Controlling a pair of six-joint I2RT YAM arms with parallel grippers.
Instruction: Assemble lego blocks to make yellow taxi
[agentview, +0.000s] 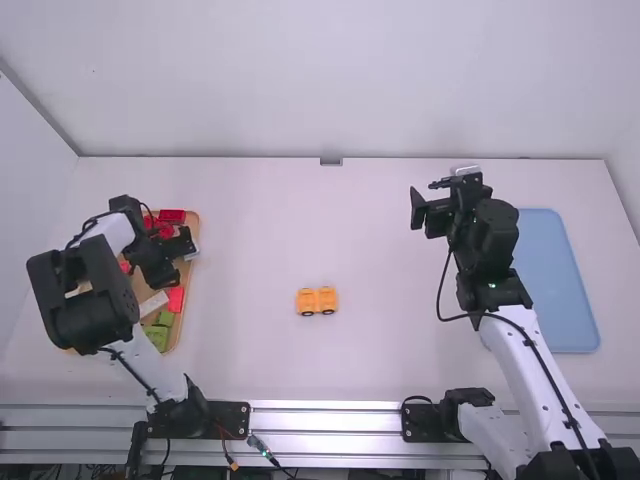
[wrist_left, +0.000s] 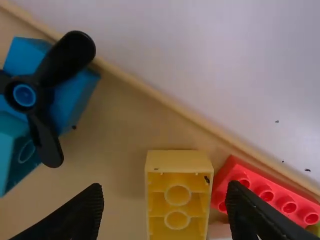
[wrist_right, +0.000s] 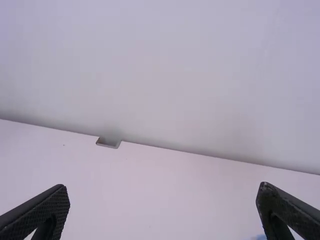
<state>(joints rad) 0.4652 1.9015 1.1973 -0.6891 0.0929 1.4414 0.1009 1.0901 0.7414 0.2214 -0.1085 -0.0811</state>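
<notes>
Left hand (agentview: 179, 262), open, above an upturned yellow plastic block (wrist_left: 179, 161) in the tan tray (wrist_left: 117, 150); right hand (agentview: 427, 195), open, over white tabletop (agentview: 390, 360).

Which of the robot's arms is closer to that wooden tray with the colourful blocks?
Left. The left end effector hovers over the tray; the right end effector is far off, across the table.

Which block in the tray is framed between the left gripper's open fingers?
The yellow plastic block, showing its hollow underside with round tubes inside; the red plastic brick right beside it shows studs instead.
</notes>
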